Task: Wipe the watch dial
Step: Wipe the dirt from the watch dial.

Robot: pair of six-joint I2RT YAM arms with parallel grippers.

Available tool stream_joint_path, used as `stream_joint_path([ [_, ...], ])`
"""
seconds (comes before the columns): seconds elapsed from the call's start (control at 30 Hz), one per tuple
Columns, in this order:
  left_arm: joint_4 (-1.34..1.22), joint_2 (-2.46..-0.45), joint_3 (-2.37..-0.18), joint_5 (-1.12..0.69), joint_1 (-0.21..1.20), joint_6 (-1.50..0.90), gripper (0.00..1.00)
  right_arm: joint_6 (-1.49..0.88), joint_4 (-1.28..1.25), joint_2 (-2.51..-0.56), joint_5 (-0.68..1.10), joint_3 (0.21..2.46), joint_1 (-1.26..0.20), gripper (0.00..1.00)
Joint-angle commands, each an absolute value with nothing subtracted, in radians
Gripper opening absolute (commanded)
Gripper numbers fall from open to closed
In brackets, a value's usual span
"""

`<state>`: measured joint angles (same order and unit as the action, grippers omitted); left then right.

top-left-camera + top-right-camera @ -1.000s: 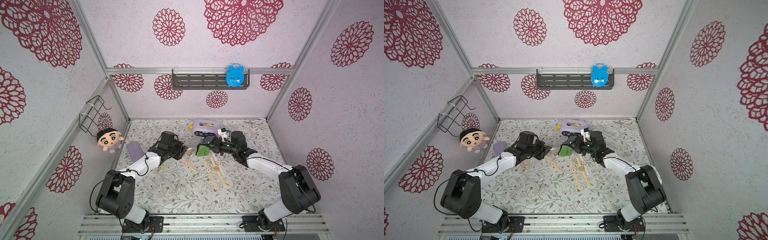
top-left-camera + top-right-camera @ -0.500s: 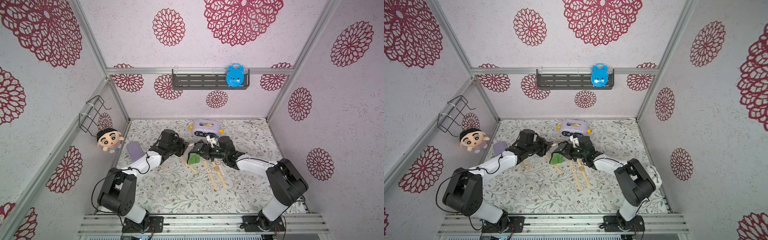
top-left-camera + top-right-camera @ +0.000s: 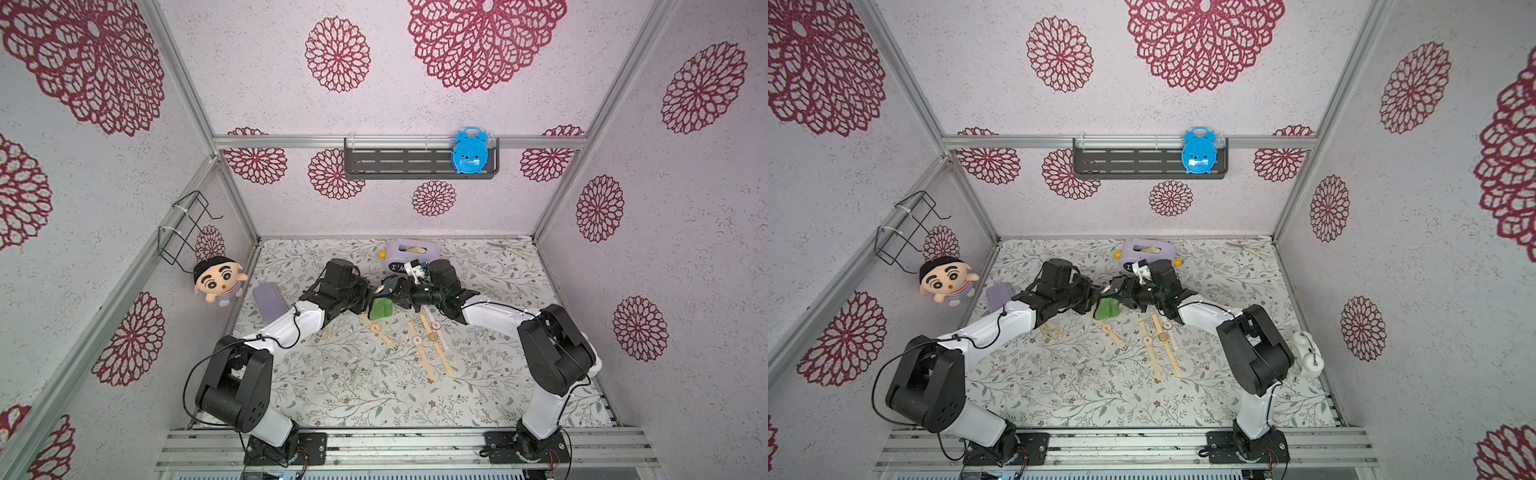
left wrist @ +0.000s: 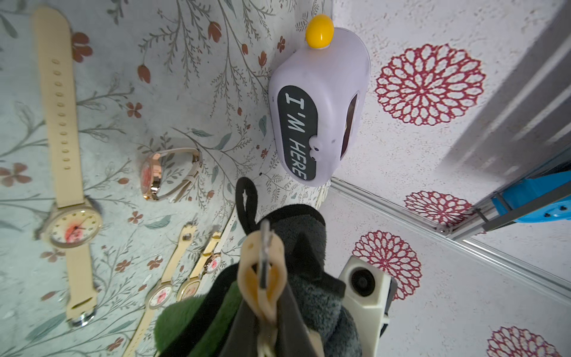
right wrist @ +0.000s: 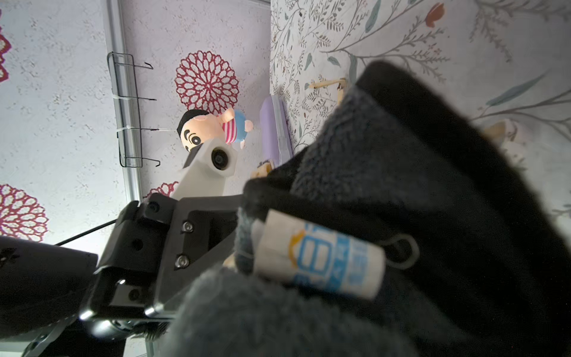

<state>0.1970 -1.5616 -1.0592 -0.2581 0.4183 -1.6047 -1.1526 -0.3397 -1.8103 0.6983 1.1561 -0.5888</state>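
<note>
Just in front of the purple box (image 3: 409,251), the left gripper (image 3: 370,299) is pinched tight on the strap of a tan watch (image 4: 261,272) — the right gripper (image 3: 385,291) squeezes a green-and-grey cloth (image 3: 381,309) that touches it. I cannot see the watch's face.

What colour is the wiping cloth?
Green on one face, dark grey on the other, black-edged; the left wrist view shows the cloth best.

Frame centre: cloth (image 3: 381,309). On the counter (image 3: 353,386) just below and right of it, three watches (image 3: 417,340). Box (image 3: 409,250) above cloth. Plush toy (image 3: 218,280) on left wall, mid-frame.
</note>
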Motion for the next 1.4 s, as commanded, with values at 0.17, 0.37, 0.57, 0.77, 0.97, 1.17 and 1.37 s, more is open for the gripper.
stream_joint_path([
  [0.17, 0.667, -1.597, -1.115, -0.333, 0.499, -1.343, 0.00, -1.155, -0.449, -1.802, 0.670, 1.342, -0.555, 0.00],
  [0.37, 0.665, -1.593, -1.083, -0.321, 0.503, -1.332, 0.00, -1.207, -0.480, -1.793, 0.677, 1.382, -0.519, 0.00],
  [0.57, 0.652, -1.587, -1.088, -0.333, 0.492, -1.361, 0.00, -1.206, -0.465, -1.760, 0.689, 1.383, -0.467, 0.00],
  [0.77, 0.510, -1.543, -1.061, -0.418, 0.432, -1.509, 0.00, -1.094, -0.357, -1.691, 0.690, 1.283, -0.455, 0.00],
  [0.97, 0.365, -1.517, -1.028, -0.478, 0.377, -1.636, 0.00, -1.012, -0.299, -1.614, 0.670, 1.120, -0.461, 0.00],
  [1.17, 0.359, -1.536, -1.061, -0.489, 0.353, -1.633, 0.00, -0.995, -0.299, -1.567, 0.662, 1.002, -0.503, 0.00],
  [1.37, 0.330, -1.561, -1.073, -0.489, 0.356, -1.644, 0.00, -1.005, -0.318, -1.575, 0.644, 0.967, -0.570, 0.00],
])
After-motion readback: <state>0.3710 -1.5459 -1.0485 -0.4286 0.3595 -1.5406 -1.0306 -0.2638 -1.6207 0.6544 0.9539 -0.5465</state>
